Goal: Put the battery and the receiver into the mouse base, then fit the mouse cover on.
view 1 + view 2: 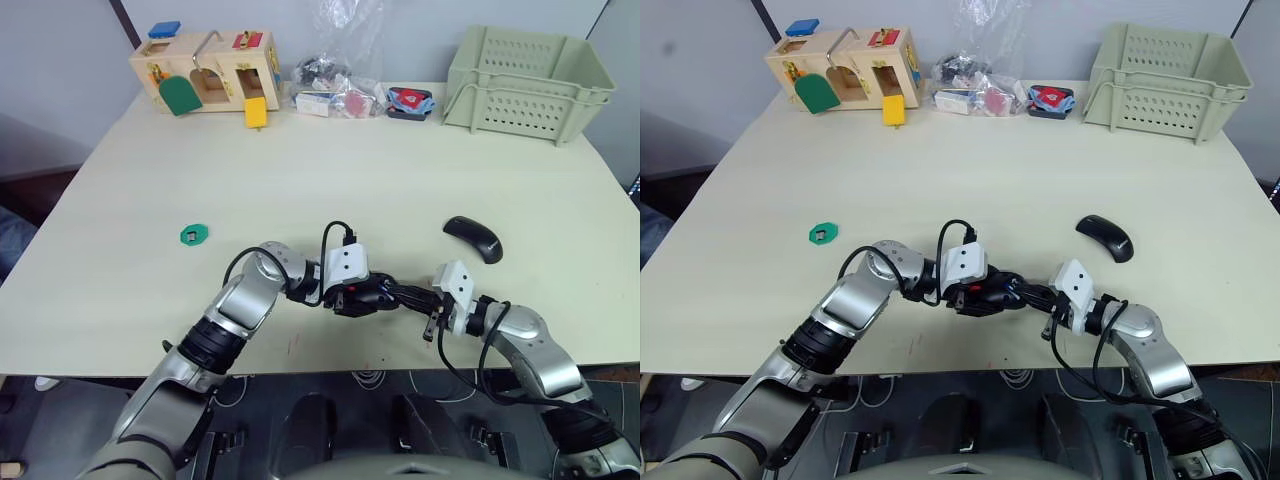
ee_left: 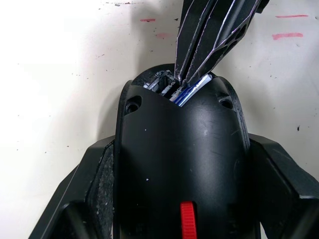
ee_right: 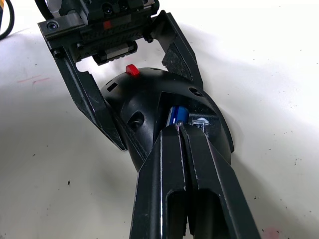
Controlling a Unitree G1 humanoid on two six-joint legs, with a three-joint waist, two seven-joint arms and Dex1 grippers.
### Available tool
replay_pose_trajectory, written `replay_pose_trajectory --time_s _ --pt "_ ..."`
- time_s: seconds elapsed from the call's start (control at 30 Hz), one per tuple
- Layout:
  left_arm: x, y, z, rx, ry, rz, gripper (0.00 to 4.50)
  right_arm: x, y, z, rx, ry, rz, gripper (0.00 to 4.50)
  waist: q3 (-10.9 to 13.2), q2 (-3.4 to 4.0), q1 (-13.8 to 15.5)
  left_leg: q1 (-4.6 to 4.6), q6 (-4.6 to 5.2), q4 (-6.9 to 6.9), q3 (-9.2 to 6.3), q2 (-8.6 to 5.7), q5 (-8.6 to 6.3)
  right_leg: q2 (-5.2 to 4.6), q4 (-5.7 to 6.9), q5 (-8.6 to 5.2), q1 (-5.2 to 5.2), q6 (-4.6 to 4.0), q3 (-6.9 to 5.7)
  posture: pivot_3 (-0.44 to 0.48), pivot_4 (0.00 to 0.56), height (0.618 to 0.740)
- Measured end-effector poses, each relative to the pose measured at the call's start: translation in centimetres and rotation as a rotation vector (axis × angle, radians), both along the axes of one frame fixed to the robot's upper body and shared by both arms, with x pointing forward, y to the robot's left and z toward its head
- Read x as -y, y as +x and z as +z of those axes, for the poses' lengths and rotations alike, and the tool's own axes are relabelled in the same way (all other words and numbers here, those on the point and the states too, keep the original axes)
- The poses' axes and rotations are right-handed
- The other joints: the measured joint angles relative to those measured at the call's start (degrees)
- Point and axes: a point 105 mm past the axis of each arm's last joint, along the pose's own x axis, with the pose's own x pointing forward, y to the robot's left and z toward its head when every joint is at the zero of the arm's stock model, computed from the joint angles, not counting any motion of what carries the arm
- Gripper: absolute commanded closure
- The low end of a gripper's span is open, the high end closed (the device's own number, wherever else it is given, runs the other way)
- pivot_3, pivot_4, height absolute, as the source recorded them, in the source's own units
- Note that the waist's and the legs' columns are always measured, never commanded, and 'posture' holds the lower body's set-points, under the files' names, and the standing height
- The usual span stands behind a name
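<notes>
left gripper (image 3: 134,74) clamped the mouse base (image 2: 182,154) by its sides, near table (image 1: 330,170) front edge | right gripper (image 2: 192,77) pressed shut, tips touching the battery (image 3: 178,114) inside the base | mouse cover (image 1: 473,238) lay apart at 2 o'clock from the base

Pale desk (image 1: 330,170) with scattered items

Behind the mouse cover (image 1: 473,238): a crate (image 1: 526,80), plastic bags (image 1: 335,95), a wooden box (image 1: 205,70). Well to its left a green piece (image 1: 193,234); nearer, the mouse base (image 1: 362,296).
</notes>
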Motion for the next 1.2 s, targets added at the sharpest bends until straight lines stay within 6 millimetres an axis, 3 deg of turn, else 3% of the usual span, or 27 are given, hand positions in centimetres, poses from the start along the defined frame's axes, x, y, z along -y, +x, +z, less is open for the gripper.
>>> replay_pose_trajectory --time_s 0.3,0.77,0.9,1.0,1.13,1.2 --pt "0.2 0.0 0.0 -0.001 -0.005 -0.001 1.47 0.7 0.1 0.6 0.022 -0.035 -0.005 4.49 -0.06 0.02 0.19 -0.02 0.0 0.0 0.0 -0.01 0.0 -0.01 -0.01 0.0 0.01 0.0 0.0 0.0 0.15 0.74" --pt "0.4 0.1 -0.1 0.009 -0.017 -0.015 1.47 6.7 -3.0 2.0 0.038 0.025 -0.045 4.49 -0.03 0.08 0.38 -0.07 0.0 0.03 0.0 -0.05 0.0 -0.06 -0.04 -0.01 0.01 0.0 0.0 0.0 0.15 0.74" --pt "0.3 0.0 -0.1 0.011 -0.017 -0.015 1.47 8.5 -3.5 3.2 0.061 0.062 -0.041 3.32 -0.03 0.08 0.36 -0.06 0.0 0.03 0.0 -0.04 0.0 -0.06 -0.04 -0.01 0.01 0.0 0.0 0.0 0.15 0.74" --pt "0.3 0.0 -0.1 0.011 -0.017 -0.015 1.47 9.6 -3.9 3.8 0.077 0.081 -0.033 1.79 -0.03 0.08 0.35 -0.07 0.0 0.02 0.0 -0.04 0.0 -0.05 -0.04 -0.01 0.01 0.0 0.0 0.0 0.15 0.74" --pt "0.3 0.1 -0.1 0.008 -0.016 -0.014 1.47 11.3 -4.5 3.8 0.086 0.079 -0.018 0.08 -0.02 0.09 0.28 -0.06 0.0 0.02 0.01 -0.04 0.0 -0.05 -0.04 -0.01 0.01 0.0 0.01 0.0 0.15 0.74" --pt "0.3 0.1 -0.1 0.008 -0.015 -0.013 1.47 11.5 -4.6 4.1 0.093 0.093 -0.01 0.08 -0.03 0.09 0.26 -0.05 0.0 0.02 0.0 -0.04 0.0 -0.05 -0.04 -0.01 0.01 -0.01 0.0 0.0 0.15 0.74"
